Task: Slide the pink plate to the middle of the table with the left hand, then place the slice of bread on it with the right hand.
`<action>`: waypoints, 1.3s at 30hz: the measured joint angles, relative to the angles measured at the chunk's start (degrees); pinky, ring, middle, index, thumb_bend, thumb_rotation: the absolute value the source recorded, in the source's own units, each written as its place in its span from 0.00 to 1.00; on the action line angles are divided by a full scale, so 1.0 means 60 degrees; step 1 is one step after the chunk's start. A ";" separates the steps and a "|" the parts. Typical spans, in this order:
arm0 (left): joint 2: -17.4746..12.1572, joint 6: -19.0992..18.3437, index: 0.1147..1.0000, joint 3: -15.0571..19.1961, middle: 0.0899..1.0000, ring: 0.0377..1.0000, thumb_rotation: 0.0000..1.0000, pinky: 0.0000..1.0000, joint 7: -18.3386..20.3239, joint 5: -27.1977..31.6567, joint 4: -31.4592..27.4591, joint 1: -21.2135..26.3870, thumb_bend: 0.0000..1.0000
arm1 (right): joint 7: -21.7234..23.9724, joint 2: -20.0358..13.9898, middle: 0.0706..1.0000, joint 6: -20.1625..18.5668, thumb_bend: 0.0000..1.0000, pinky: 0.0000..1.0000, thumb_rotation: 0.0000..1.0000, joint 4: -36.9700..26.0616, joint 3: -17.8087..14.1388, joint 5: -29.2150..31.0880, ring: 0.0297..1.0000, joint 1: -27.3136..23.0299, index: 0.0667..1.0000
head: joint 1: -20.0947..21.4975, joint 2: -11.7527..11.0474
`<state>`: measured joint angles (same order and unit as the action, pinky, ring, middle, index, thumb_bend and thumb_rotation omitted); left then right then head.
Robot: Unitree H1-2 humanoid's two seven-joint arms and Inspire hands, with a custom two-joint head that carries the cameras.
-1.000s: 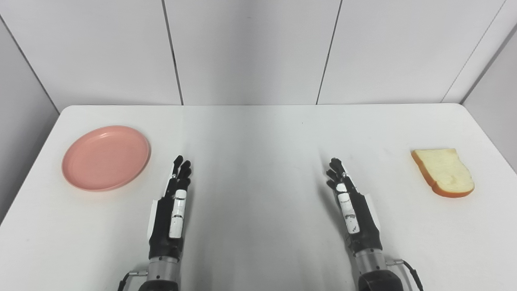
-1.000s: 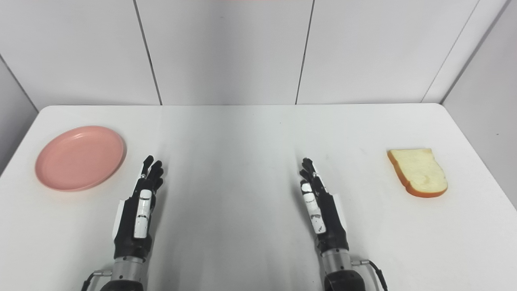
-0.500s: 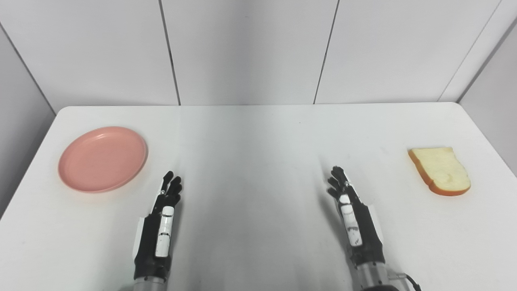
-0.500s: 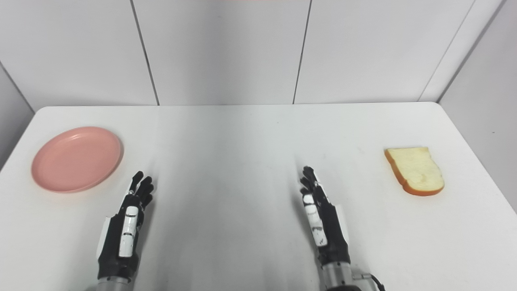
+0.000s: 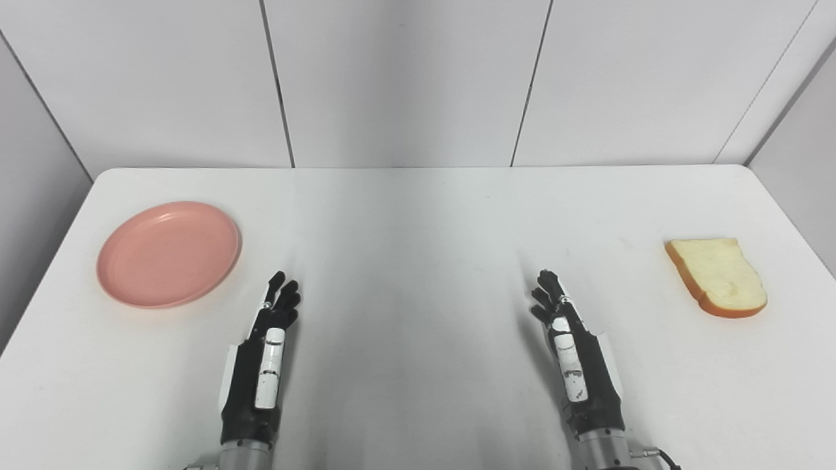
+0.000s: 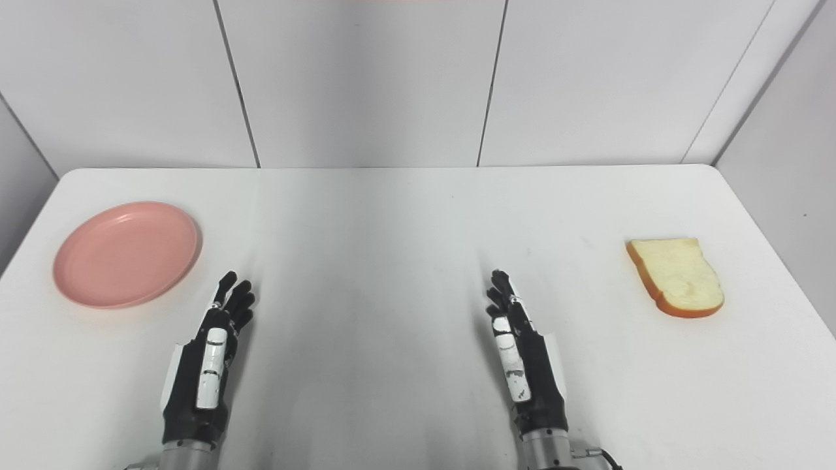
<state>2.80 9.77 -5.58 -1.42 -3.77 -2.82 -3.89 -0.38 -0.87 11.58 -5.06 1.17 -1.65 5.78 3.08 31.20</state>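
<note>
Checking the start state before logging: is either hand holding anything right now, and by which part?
Nothing is held. The left hand and right hand are open, clear of the round pink plate and the bread slice.

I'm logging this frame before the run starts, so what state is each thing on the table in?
Round pink plate: flat at the table's left side, bare, untouched.
Slice of white bread with a brown crust: lying flat at the right side, untouched.
Left hand: open, holding nothing, near the plate but apart from it.
Right hand: open, holding nothing, apart from the bread.
</note>
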 measured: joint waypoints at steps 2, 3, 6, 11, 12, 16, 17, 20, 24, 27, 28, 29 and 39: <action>-0.0001 -0.0003 0.92 -0.0012 0.93 0.93 1.00 0.93 0.0000 -0.0020 -0.0005 0.0000 0.54 | 0.0000 0.0000 0.95 0.0000 0.77 0.93 1.00 0.0000 -0.0002 0.0019 0.93 -0.0003 0.92 | -0.0044 0.0015; -0.0002 -0.0004 0.92 -0.0014 0.93 0.93 1.00 0.93 0.0000 -0.0064 -0.0009 -0.0001 0.54 | -0.0001 0.0000 0.94 0.0000 0.77 0.93 1.00 0.0001 -0.0002 0.0020 0.93 -0.0005 0.92 | 0.0000 0.0015; -0.0002 -0.0005 0.92 -0.0014 0.93 0.93 1.00 0.93 0.0001 -0.0125 -0.0011 -0.0014 0.54 | -0.0001 0.0002 0.94 0.0000 0.78 0.92 1.00 0.0002 0.0000 0.0019 0.93 -0.0003 0.92 | 0.0073 0.0015; 0.0000 -0.0028 0.92 -0.0025 0.92 0.92 1.00 0.92 0.0001 -0.0118 -0.0024 -0.0026 0.53 | -0.0001 -0.0003 0.94 0.0000 0.78 0.92 1.00 0.0002 -0.0001 0.0020 0.93 -0.0003 0.92 | -0.0029 0.0088; 0.0001 -0.0035 0.92 -0.0040 0.92 0.92 1.00 0.91 0.0001 -0.0169 -0.0024 -0.0027 0.52 | -0.0001 -0.0009 0.94 0.0000 0.78 0.93 1.00 0.0002 0.0001 0.0019 0.93 -0.0004 0.92 | -0.0029 0.0088; 0.0024 -0.0035 0.92 -0.0071 0.92 0.92 1.00 0.91 0.0000 -0.0209 -0.0020 -0.0025 0.50 | 0.0000 -0.0078 0.93 0.0000 0.77 0.93 1.00 0.0017 -0.0001 0.0020 0.92 -0.0017 0.91 | -0.0073 0.0029; 0.0029 -0.0034 0.92 -0.0070 0.92 0.92 1.00 0.91 0.0000 -0.0207 -0.0015 -0.0024 0.49 | 0.0000 -0.0091 0.93 0.0001 0.78 0.92 1.00 0.0027 -0.0001 0.0020 0.92 -0.0026 0.91 | -0.0117 -0.0014; 0.0077 -0.0032 0.91 -0.0069 0.92 0.92 1.00 0.92 -0.0002 -0.0205 0.0008 -0.0018 0.47 | 0.0000 -0.0147 0.93 0.0002 0.78 0.92 1.00 0.0071 -0.0003 0.0013 0.92 -0.0074 0.91 | -0.0205 -0.0131; 0.0210 -0.0013 0.91 -0.0078 0.91 0.91 1.00 0.90 -0.0023 -0.0270 0.0084 0.0001 0.46 | 0.0009 -0.0220 0.94 0.0005 0.77 0.93 1.00 0.0128 -0.0003 0.0070 0.93 -0.0103 0.92 | -0.0497 -0.0380; 0.0260 0.0085 0.90 -0.0134 0.91 0.90 1.00 0.89 -0.0038 -0.0441 0.0209 0.0068 0.45 | 0.0032 -0.0282 0.95 0.0022 0.75 0.94 1.00 0.0199 -0.0013 0.0222 0.93 -0.0142 0.92 | -0.0804 -0.0643; 0.0273 0.0113 0.90 -0.0152 0.91 0.91 1.00 0.88 -0.0044 -0.0504 0.0250 0.0101 0.45 | 0.0040 -0.0311 0.95 0.0033 0.75 0.95 1.00 0.0233 -0.0017 0.0318 0.93 -0.0161 0.92 | -0.0835 -0.0659; 0.0290 0.0173 0.90 -0.0171 0.91 0.90 1.00 0.88 -0.0056 -0.0586 0.0301 0.0141 0.45 | 0.0051 -0.0339 0.95 0.0062 0.75 0.95 1.00 0.0275 -0.0022 0.0371 0.93 -0.0182 0.92 | -0.0835 -0.0659; 0.0720 0.1205 0.88 -0.0204 0.90 0.88 0.98 0.86 -0.0477 -0.0866 0.1103 0.0630 0.47 | 0.0400 -0.0769 0.97 0.0688 0.77 0.99 1.00 0.0926 -0.0263 0.0899 0.96 -0.0570 0.94 | -0.1976 -0.1362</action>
<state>7.13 17.00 -6.80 -4.28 -8.97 3.80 -0.10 2.02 -5.49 15.71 0.49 -0.41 3.75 2.36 -8.78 23.03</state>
